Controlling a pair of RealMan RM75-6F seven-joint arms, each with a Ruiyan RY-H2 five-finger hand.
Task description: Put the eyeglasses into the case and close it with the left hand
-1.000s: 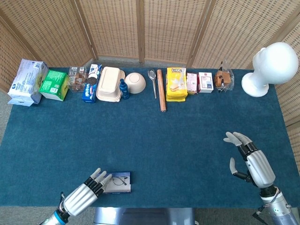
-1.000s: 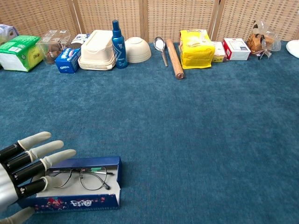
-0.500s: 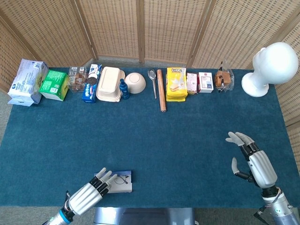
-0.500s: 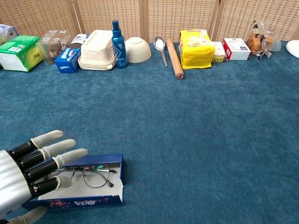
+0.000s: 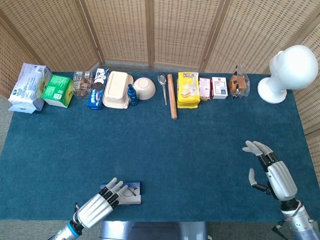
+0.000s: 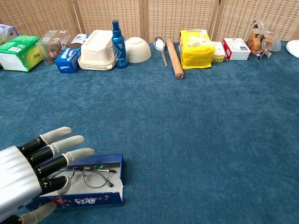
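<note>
Glasses (image 6: 88, 176) lay in the open case (image 6: 81, 201); left hand (image 6: 28, 175) — fingers spread, holding nothing — hovered above, presumably to close it; right hand (image 5: 270, 167) idled, fingers apart.

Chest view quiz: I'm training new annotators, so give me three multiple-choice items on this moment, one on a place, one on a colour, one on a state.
1. Where do the eyeglasses lie?
A. Inside the case
B. By the rolling pin
C. On the bare table

2. What colour is the spray bottle?
A. Red
B. Blue
C. Yellow

3. How is the case?
A. Closed
B. Upside down
C. Open

Answers:
1 A, the frames rest in the box's white interior.
2 B, it stands blue beside the white bowl.
3 C, its inside shows, with the left hand spread over its left end.
</note>
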